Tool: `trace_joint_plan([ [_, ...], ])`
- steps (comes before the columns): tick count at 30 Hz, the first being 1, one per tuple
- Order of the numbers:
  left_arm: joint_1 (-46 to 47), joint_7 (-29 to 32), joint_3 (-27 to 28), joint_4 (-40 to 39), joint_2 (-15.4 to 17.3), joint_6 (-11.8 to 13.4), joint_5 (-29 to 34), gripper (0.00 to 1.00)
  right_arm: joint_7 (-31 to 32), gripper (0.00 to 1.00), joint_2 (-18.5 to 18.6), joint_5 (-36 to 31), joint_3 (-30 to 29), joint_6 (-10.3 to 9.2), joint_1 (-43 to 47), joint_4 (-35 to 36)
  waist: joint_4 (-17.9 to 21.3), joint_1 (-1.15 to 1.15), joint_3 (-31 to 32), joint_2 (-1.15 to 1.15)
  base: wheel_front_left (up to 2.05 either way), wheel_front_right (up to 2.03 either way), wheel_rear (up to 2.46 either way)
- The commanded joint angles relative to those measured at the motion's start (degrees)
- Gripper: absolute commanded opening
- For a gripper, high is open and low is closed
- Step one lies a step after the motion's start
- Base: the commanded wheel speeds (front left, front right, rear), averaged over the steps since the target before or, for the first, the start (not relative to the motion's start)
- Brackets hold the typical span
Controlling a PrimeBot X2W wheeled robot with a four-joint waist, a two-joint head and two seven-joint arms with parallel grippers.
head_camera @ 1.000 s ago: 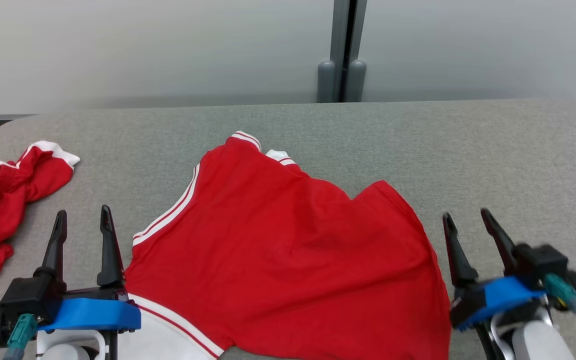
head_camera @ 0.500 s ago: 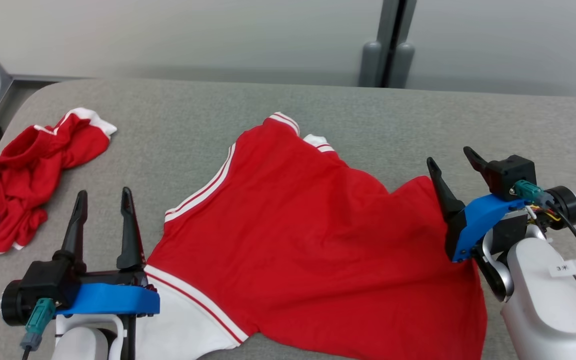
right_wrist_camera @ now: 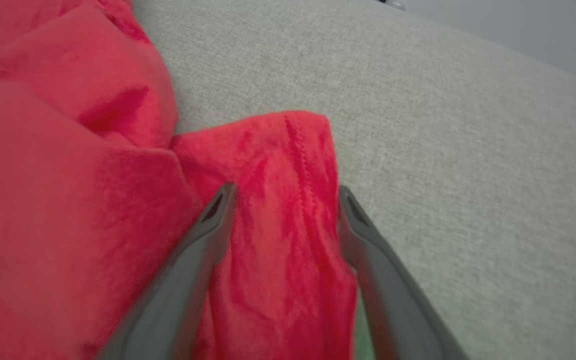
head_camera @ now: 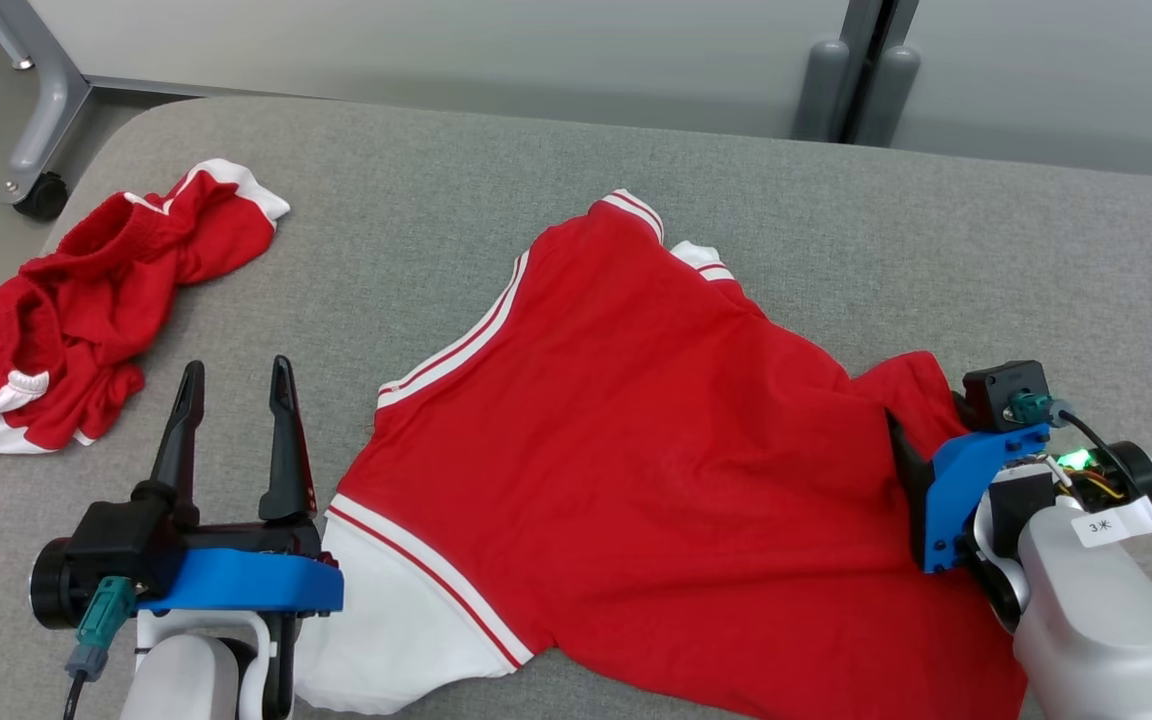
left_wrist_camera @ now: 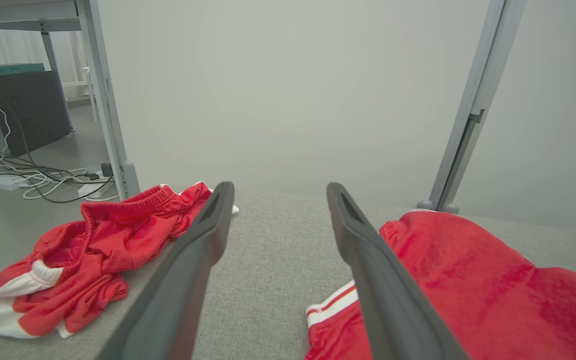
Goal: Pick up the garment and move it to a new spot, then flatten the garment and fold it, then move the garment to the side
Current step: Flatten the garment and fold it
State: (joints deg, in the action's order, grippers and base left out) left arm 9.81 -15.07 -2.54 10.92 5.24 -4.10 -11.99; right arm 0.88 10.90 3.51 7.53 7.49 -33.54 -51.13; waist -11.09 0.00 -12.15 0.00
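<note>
- We see soft, even, bright light in all views.
- We find only faint shadows beneath the edges of the garment in the head view.
- We see the right wrist view blurred at lower left; in the left wrist view the post at the right edge leans.

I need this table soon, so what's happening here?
A two-armed robot is working on a red shirt spread on the grey padded table. Its right gripper is open at the shirt's right edge, with a flap of red cloth between its jaws, not clamped. Its left gripper hangs open beside the white-trimmed sleeve, holding nothing. A second red garment lies crumpled at the table's left end.
</note>
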Motion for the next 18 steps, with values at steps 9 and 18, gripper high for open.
trace_joint_plan([
  [9,1.74,-0.14,0.75,0.87,-0.92,-0.88,1.03,1.00,-0.78,0.00,0.17,3.24,2.80,0.00,-3.75,-7.26,0.07,0.00,0.10,0.00,0.00,0.00,0.00],
  [18,2.41,-0.14,0.88,0.79,-1.48,-1.56,1.47,1.00,-5.95,0.00,6.18,4.21,-2.26,0.00,-14.28,-9.11,-1.13,0.00,-0.32,0.00,0.00,0.00,0.00],
])
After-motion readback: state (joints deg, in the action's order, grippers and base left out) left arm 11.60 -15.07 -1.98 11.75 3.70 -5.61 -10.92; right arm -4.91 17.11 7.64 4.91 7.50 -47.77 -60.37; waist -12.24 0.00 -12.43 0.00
